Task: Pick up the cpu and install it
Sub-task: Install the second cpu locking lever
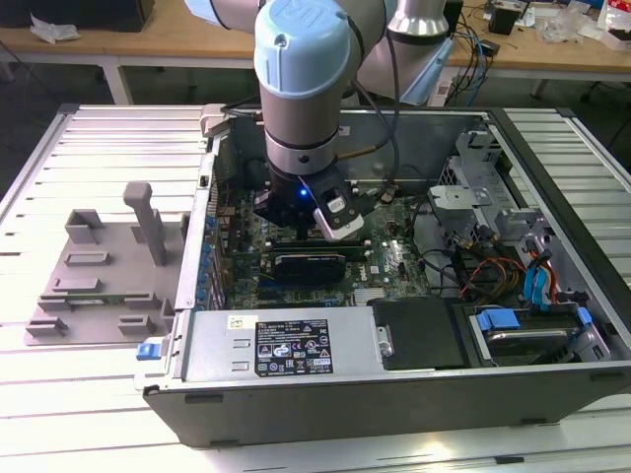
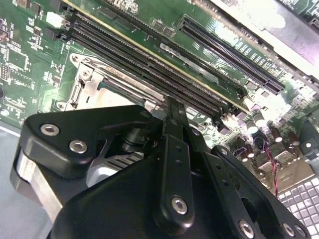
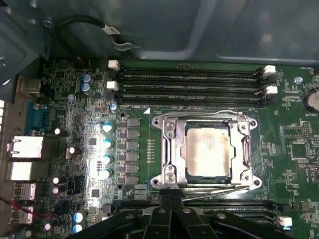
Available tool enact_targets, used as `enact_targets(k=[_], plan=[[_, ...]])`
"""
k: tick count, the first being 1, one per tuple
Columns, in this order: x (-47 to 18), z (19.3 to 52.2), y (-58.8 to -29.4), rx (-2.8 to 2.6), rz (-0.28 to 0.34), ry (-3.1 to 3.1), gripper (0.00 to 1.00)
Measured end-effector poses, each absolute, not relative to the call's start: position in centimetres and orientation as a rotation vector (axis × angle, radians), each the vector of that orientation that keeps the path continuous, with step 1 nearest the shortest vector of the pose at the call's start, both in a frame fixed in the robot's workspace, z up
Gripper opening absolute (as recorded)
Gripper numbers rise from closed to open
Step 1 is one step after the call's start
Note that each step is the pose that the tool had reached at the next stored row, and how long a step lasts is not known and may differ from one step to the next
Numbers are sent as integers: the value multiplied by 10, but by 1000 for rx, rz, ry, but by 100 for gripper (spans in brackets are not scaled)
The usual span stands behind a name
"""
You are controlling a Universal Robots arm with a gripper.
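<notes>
The cpu (image 3: 208,152), a square chip with a shiny silver top, lies flat inside the metal socket frame (image 3: 169,149) on the green motherboard (image 3: 294,124). In the first wrist view my gripper (image 3: 167,196) is at the frame's near edge, just beside the chip, its black fingers shut together with nothing between them. The second wrist view looks along the gripper (image 2: 170,104) from behind, with its tip over the socket frame (image 2: 92,82). In the exterior view the gripper (image 1: 294,229) reaches down into the open computer case (image 1: 552,177).
Long black memory slots (image 3: 192,84) run along the far side of the socket, and more lie under the gripper. Capacitors (image 3: 106,149) stand beside it. A grey plastic tray (image 1: 99,281) sits outside the case at the exterior view's left. Cables and a drive cage (image 1: 493,212) fill the case's right.
</notes>
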State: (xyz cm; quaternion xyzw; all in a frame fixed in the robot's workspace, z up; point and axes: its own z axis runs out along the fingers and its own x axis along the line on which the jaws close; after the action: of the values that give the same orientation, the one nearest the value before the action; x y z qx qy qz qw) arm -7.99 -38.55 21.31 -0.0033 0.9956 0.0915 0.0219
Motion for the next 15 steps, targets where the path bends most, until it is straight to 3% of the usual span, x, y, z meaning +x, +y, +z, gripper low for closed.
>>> enact_targets(k=[15], plan=[[-86, 200, -386, -9, 366, 3076, 11]])
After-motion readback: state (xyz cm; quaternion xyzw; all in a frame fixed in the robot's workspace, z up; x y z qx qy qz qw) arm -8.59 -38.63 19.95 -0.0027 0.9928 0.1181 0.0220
